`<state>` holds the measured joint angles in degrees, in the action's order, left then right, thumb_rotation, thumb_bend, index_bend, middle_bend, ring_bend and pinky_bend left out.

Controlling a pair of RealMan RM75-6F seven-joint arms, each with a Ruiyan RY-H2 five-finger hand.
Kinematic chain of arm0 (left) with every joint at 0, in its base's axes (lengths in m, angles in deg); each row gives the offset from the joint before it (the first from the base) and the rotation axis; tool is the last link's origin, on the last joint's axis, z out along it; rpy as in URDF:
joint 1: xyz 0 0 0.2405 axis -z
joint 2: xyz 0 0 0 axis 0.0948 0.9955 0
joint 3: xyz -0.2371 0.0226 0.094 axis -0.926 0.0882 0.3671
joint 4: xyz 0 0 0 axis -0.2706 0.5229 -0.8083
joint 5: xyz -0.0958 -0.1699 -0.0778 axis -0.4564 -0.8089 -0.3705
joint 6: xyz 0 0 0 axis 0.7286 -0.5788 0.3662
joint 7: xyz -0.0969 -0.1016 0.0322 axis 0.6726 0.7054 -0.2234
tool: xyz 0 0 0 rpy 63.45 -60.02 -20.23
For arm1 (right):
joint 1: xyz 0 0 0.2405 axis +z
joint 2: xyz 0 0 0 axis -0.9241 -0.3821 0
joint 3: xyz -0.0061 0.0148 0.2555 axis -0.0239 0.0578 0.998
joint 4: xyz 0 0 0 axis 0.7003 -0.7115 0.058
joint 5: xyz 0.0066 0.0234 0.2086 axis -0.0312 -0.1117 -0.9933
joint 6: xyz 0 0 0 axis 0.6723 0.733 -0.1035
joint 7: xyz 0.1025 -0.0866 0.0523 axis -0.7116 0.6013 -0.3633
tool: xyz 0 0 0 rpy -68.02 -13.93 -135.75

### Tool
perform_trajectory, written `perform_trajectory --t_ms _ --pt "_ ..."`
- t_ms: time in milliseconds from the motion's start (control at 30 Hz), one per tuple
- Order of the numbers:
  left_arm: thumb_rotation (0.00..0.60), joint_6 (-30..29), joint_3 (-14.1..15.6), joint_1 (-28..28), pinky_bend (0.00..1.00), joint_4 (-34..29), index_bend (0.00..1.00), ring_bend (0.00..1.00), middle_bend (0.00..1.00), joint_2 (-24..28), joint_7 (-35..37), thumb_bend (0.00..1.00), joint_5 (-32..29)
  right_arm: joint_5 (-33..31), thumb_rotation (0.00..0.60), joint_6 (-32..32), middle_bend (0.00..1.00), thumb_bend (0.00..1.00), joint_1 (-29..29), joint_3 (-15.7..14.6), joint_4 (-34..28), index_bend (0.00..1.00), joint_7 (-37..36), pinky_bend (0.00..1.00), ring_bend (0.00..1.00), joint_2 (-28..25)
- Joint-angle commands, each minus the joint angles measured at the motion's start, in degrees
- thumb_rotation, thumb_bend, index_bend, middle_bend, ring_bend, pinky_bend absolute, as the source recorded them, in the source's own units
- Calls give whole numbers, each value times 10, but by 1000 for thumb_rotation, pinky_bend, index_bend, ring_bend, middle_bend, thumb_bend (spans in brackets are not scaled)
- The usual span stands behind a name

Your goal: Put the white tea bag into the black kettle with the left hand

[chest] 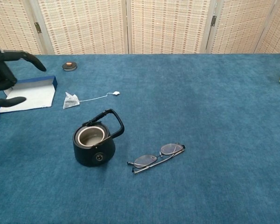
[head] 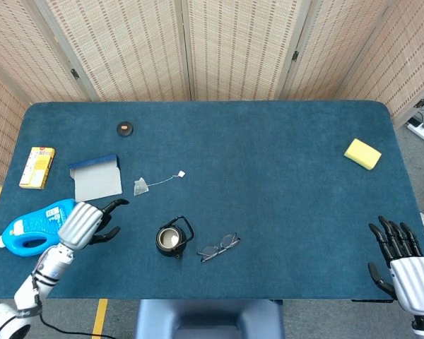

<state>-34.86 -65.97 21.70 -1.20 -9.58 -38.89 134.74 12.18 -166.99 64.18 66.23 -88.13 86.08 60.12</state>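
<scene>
One blue-carpeted table (head: 268,155) carries everything, and the black kettle (head: 171,239) near its front edge serves as the landmark. There is one kettle, lidless, with its handle raised.

Two robot hands show. The left hand (head: 85,222) hangs over the table to the left of the kettle, fingers spread apart and grasping nothing; in the chest view it appears at the far left edge (chest: 4,77). The right hand (head: 403,261) sits far to the right of the kettle, off the table's front corner, fingers extended and apart, empty.

One blue bottle (head: 35,226) lies on its side, further left of the kettle than the left hand. One open blue box (head: 95,178) with a white inside lies behind and left of the kettle. One yellow sponge (head: 362,153) rests far right and behind. One yellow packet (head: 37,167) lies left of the blue box, near the left edge.

One pair of glasses (head: 218,247) lies just right of the kettle. One white tea bag (head: 140,186) lies on the table behind the kettle, slightly left, its string trailing rightward to a small tag (head: 181,173). One small round black lid (head: 125,128) sits far behind.
</scene>
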Motion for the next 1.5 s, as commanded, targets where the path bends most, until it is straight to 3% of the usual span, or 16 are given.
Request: perform_trajectory --t_ms 33,300,533,633,1000,1233,1500 --pt "600 32 -26 38 1000 29 377 1000 1000 -44 -10 367 -28 2 600 -7 0 443 -4 2 1 0 13 0 0 9" --pt "600 117 -64 106 1000 64 391 1000 1000 -89 -14 377 -93 -30 600 13 0 443 5 14 -4 0 -16 0 0 -4" --pt "600 153 -75 156 1000 161 406 1000 1000 -138 22 418 -111 -52 600 30 0 442 12 22 -9 0 -25 0 0 -8" --pt "600 173 -73 181 1000 228 406 1000 1000 -167 15 431 -116 -67 600 40 0 442 15 27 -11 0 -26 0 0 -9" --pt "600 245 -66 255 1000 374 398 1000 1000 -251 66 432 -131 -89 600 54 0 442 22 36 -11 0 -53 0 0 -18" --pt "600 248 -56 284 1000 437 392 1000 1000 -289 122 431 -124 -96 600 53 0 442 21 39 -9 0 -68 0 0 -22" --pt "600 253 -39 310 1000 515 388 1000 1000 -347 133 432 -117 -92 600 50 0 442 20 37 -8 0 -73 0 0 -23"
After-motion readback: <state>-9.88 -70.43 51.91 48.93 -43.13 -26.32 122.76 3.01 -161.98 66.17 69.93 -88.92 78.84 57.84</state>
